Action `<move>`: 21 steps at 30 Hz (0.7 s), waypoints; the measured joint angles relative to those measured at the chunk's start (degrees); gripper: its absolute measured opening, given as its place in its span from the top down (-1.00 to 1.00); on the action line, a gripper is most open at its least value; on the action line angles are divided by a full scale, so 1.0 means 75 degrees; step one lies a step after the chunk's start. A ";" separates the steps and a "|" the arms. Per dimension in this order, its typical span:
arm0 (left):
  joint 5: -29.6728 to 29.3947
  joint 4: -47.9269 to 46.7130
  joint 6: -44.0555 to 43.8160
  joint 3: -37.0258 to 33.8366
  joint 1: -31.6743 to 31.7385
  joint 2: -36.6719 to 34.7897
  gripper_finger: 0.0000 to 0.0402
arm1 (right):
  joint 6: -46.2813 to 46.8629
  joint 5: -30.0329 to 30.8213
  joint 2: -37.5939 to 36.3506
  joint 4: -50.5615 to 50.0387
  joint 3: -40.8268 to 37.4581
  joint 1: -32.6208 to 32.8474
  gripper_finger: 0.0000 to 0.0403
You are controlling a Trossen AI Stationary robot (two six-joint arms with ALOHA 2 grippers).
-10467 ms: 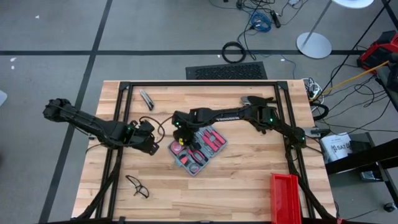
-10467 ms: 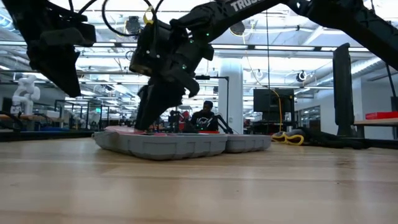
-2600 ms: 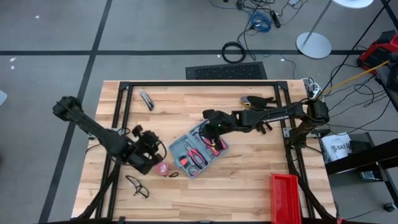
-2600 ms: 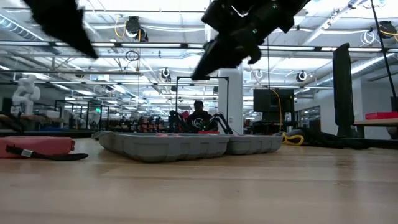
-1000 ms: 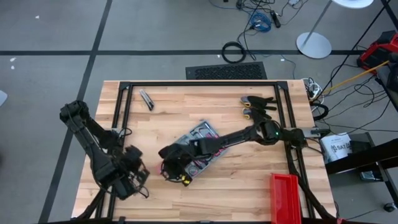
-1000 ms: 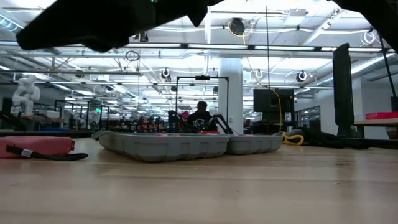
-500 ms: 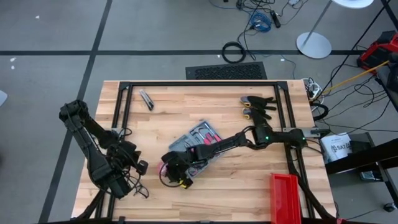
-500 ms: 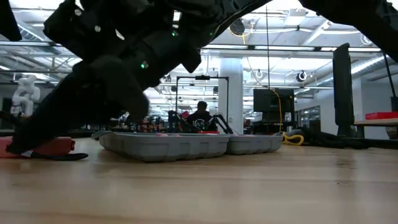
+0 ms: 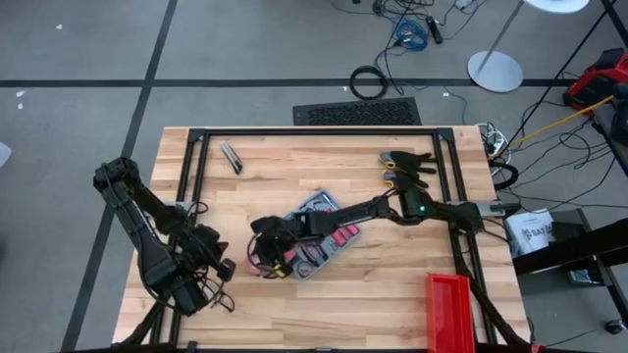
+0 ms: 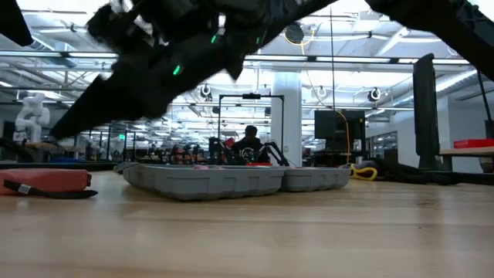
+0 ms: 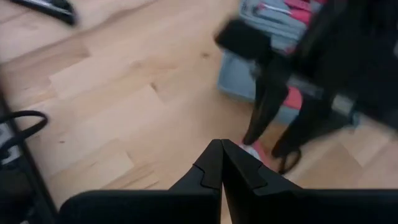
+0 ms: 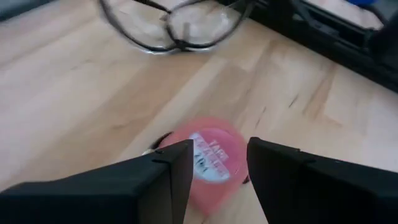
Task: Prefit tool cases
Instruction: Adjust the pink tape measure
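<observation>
A grey tool case [image 10: 231,179] lies open and flat on the wooden tabletop [image 10: 255,235], near the middle of the picture, its two shallow halves side by side and touching; the left half is the wider one. A little red shows just over its rim. Well to the left of it, a flat red disc [image 10: 45,181] lies on the tabletop with a dark strap curling out beside it. A dark robot arm [image 10: 177,54] reaches across the top of the picture, slanting down to the left above the disc. Beyond the tabletop a person [image 10: 248,145] sits in a bright workshop hall.
</observation>
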 joint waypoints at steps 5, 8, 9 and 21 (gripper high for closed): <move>-0.0003 0.0276 0.0416 0.0000 0.0060 0.0001 0.96 | 0.0147 -0.1661 -0.0680 -0.1335 0.0022 -0.0299 0.33; -0.0006 0.0246 0.0418 0.0003 0.0082 0.0001 0.96 | 0.0213 -0.1669 -0.0823 -0.2849 0.0020 -0.0374 0.33; -0.0006 0.0159 0.0421 0.0003 0.0082 0.0001 0.96 | 0.0246 -0.1467 -0.0820 -0.3257 0.0016 -0.0344 0.33; -0.1092 -0.0426 0.0579 0.0003 0.0418 0.0001 0.96 | 0.0786 0.1180 -0.0558 -0.2177 0.0006 0.0809 0.33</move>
